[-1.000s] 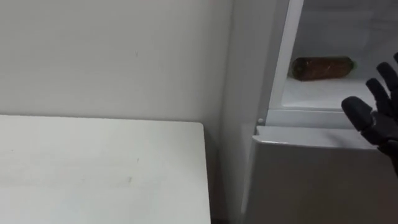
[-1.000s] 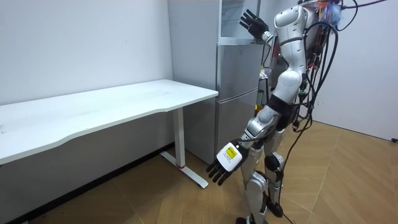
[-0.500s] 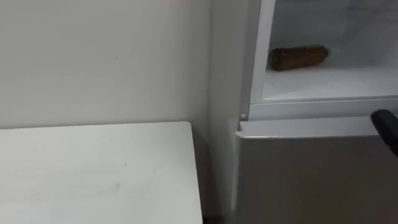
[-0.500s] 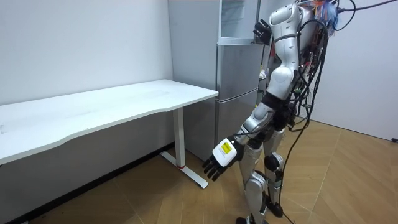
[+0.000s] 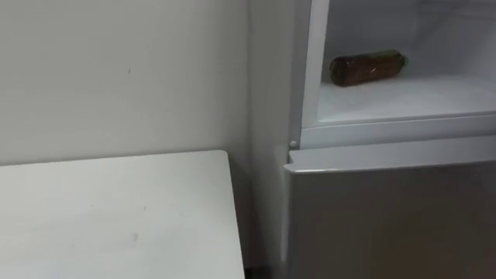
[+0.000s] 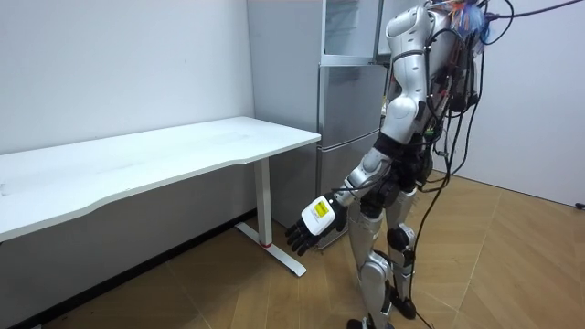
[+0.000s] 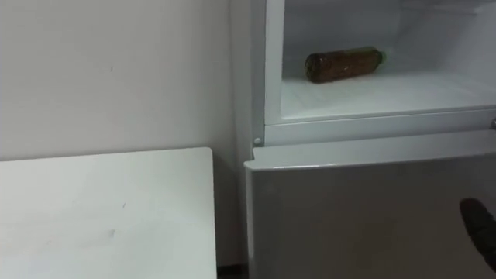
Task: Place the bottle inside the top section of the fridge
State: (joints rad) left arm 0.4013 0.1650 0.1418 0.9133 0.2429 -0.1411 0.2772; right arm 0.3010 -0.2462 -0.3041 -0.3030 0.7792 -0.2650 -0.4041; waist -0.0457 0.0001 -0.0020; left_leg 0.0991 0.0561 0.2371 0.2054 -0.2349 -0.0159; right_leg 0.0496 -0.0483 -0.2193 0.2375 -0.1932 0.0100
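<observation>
While the head camera faces the fridge, I can see the bottle [image 5: 368, 67] lying on its side on the white shelf of the upper fridge compartment [image 5: 403, 101]. It is well back from the front lip, with its narrower end toward the view's right. The bottle looks dark brown, and neither hand touches it. The compartment is open toward me, and its pale frame runs down just left of the bottle.

Directly under the shelf lip is the lower fridge door [image 5: 387, 209], grey and closed. To the left, the white table [image 5: 108, 217] reaches almost to the fridge's side, with a narrow dark gap between them. The plain wall [image 5: 116, 77] rises behind the table.

Of the right hand [image 7: 479, 226], one dark tip pokes in at the lower right corner of the right eye view, in front of the lower door. I cannot tell how its fingers are set (too little of it is in frame).

From the room view, the robot stands upright close in front of the fridge, near the table's end. The left hand [image 6: 313, 225] hangs low at about thigh height, out toward the table leg [image 6: 266, 206]. Its fingers are spread and slack, holding nothing, above the wooden floor [image 6: 228, 292].
</observation>
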